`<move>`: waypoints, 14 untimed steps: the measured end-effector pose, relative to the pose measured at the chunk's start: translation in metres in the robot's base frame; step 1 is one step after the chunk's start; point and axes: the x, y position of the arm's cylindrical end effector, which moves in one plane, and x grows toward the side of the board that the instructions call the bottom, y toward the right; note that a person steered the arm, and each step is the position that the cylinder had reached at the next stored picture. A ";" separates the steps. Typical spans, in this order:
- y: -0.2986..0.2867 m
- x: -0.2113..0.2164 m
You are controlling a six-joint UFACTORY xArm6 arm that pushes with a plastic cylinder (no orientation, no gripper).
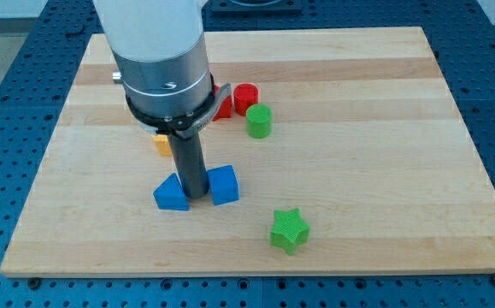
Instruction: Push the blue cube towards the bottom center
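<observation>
- The counter (pixel 358 103) was a pale wooden board that filled most of the view, lying on a blue perforated surface (pixel 8 77) that showed past its edges.
- The arm (pixel 160 60) came in over the counter's far left part, a white and grey cylinder with a black collar, hiding some of the wood behind it.
- The rod (pixel 190 162) hung straight down from the collar, dark and upright.
- My tip (pixel 197 198) sat on the counter left of centre, nearer the bottom edge than the top, in the narrow gap between the two blue blocks.
- There was no gripper on this arm, only the rod, so nothing was spread, pressed together or pinching.
- The blue cube (pixel 224 184) stood just right of my tip, apparently touching the rod, left of the counter's centre and well short of the bottom edge.
- The blue wedge (pixel 171 193), roughly triangular, lay just left of my tip, close against the rod.
- The green star (pixel 289 229) lay near the bottom edge, a little right of centre, well apart from the cube.
- The green cylinder (pixel 259 121) stood upright near the counter's middle, toward the top edge.
- The red cylinder (pixel 245 97) stood just beyond it, nearly touching.
- A second red block (pixel 222 104) was beside the red cylinder, partly hidden by the collar; its shape could not be made out.
- An orange block (pixel 162 143) peeked out left of the rod, mostly hidden.
</observation>
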 end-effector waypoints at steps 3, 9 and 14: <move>0.062 -0.045; 0.043 -0.032; 0.036 -0.006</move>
